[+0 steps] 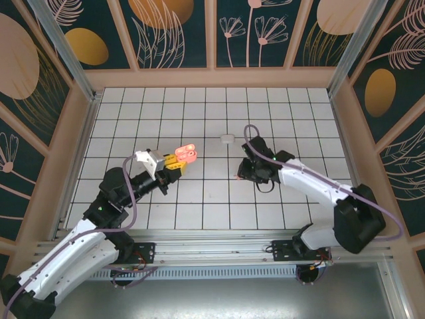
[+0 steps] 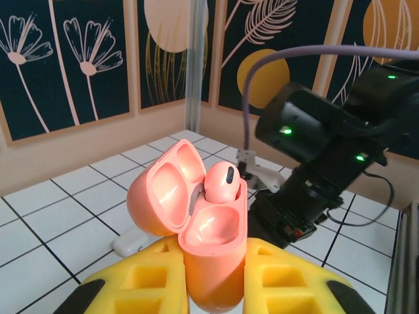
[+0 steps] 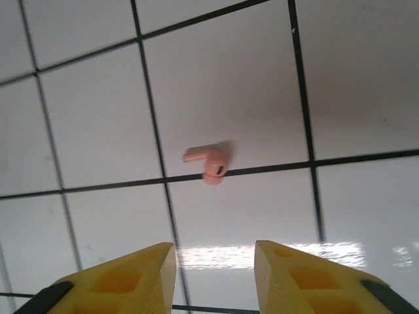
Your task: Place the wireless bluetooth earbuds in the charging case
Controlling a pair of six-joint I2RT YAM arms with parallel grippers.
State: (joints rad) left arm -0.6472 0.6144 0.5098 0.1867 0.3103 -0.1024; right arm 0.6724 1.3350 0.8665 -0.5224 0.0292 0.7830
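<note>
Between clamped left jaws sits the pink case (image 2: 213, 245).

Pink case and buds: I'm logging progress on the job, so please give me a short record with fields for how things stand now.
pink case: lid open, clamped in the left tool
seated bud: pink, in one pocket of the case; the other pocket is empty
loose bud: pink, lying on a dark line between floor tiles
right tool: open, above the loose bud, not touching it
</note>
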